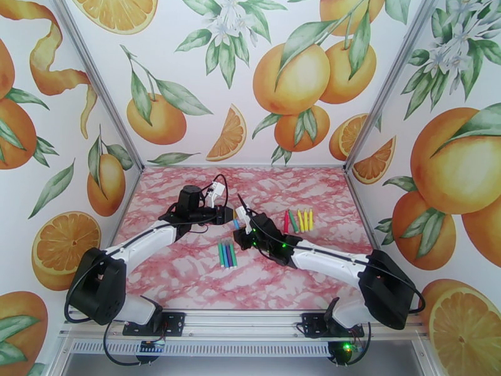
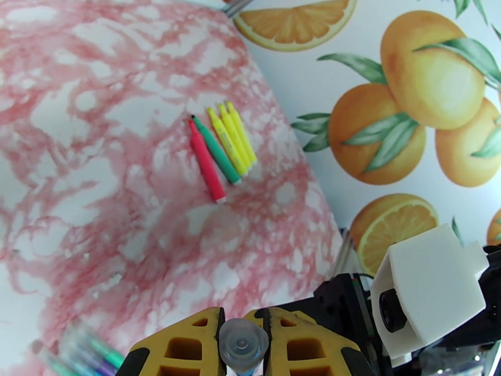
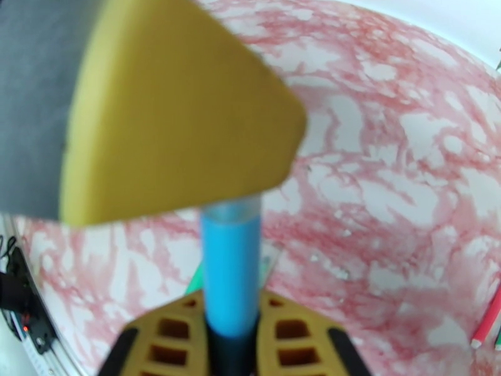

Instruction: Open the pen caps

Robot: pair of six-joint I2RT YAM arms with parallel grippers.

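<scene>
A blue pen (image 1: 237, 223) is held in the air between both grippers over the middle of the pink marbled table (image 1: 188, 277). My left gripper (image 2: 243, 338) is shut on its translucent cap end (image 2: 243, 347). My right gripper (image 3: 230, 321) is shut on the blue barrel (image 3: 230, 271); a yellow finger (image 3: 169, 108) of the left gripper covers the pen's far end, where the pen caps sit. A row of red, green and yellow pens (image 2: 222, 151) lies at the right (image 1: 299, 220). A second group of green, blue and purple pens (image 1: 227, 254) lies near the front.
Orange-printed walls (image 1: 250, 76) enclose the table on three sides. The right arm's white wrist camera block (image 2: 432, 289) sits close beside my left fingers. The blurred ends of the near pen group (image 2: 81, 352) show at the lower left of the left wrist view.
</scene>
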